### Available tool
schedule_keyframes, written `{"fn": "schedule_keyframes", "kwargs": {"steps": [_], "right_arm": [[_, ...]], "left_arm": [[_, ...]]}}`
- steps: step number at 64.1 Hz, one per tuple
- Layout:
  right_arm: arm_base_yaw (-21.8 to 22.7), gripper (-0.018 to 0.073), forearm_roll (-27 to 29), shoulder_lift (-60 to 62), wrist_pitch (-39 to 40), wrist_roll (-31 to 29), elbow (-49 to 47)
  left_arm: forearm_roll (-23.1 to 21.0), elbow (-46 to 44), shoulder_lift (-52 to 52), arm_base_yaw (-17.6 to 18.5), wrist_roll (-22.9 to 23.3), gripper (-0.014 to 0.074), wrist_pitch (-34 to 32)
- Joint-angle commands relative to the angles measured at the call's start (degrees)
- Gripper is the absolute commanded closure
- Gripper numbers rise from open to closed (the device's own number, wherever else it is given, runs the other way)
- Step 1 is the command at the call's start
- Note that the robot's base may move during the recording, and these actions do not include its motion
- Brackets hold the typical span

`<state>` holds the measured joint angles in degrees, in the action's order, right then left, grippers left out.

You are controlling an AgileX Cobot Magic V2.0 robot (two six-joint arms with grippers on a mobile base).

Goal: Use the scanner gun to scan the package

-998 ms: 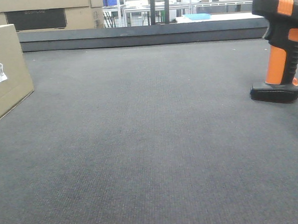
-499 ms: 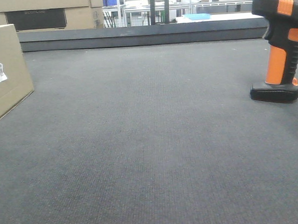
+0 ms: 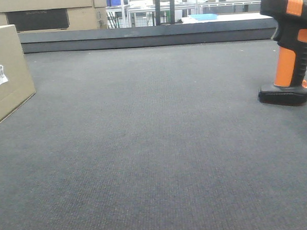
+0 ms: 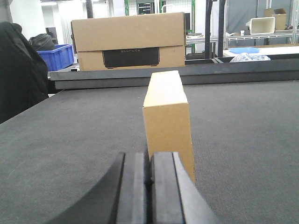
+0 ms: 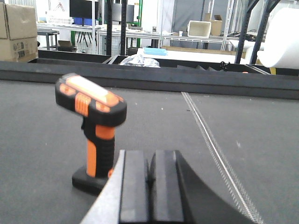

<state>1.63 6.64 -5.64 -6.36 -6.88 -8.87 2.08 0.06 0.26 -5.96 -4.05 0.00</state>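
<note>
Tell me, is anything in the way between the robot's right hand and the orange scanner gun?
No, nothing visible is. In the right wrist view the scanner gun stands upright on the dark mat just ahead and a little left of the right gripper, whose jaws are shut, with only bare mat between.

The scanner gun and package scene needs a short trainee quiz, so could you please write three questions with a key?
1. True or false: the scanner gun lies flat on its side.
2. In the front view, on which side of the mat does the package sit: left or right?
3. Which best describes the right gripper? A) shut on the scanner gun B) shut and empty, behind the scanner gun C) wide open

Key: 1. False; it stands upright on its foot. 2. Left. 3. B; its jaws are together, holding nothing.
</note>
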Motion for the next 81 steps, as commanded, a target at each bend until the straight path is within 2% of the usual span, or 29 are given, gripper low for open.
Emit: {"fn": "schedule_keyframes", "kwargs": {"steps": [1,10,13,27,81], "right_arm": [[-0.12,0.0713,-0.56,3.95,1.69,0.03,4.18],[-0.12,0.0713,-0.56,5.64,6.36,0.33,8.87],[-0.12,0.0713,-0.56,5.64,3.3,0.33,8.87],[-0.12,0.0713,-0.35,5.64,1.53,0.33,8.87],[-0.12,0.0713,-0.35,5.64,1.63,0.33,8.87]], "left_arm": [[-0.28,-0.06,-0.26,-0.15,0.01,0.0707,-0.93],[-0.28,-0.06,-0.26,-0.15,0.01,0.0707,-0.93],[-0.28,-0.06,-0.26,-0.15,0.01,0.0707,-1.03],[-0.28,-0.06,-0.26,-0.15,0.01,0.0707,-1.03],[-0.28,-0.06,-0.26,-0.15,0.01,0.0707,-1.03]]}}
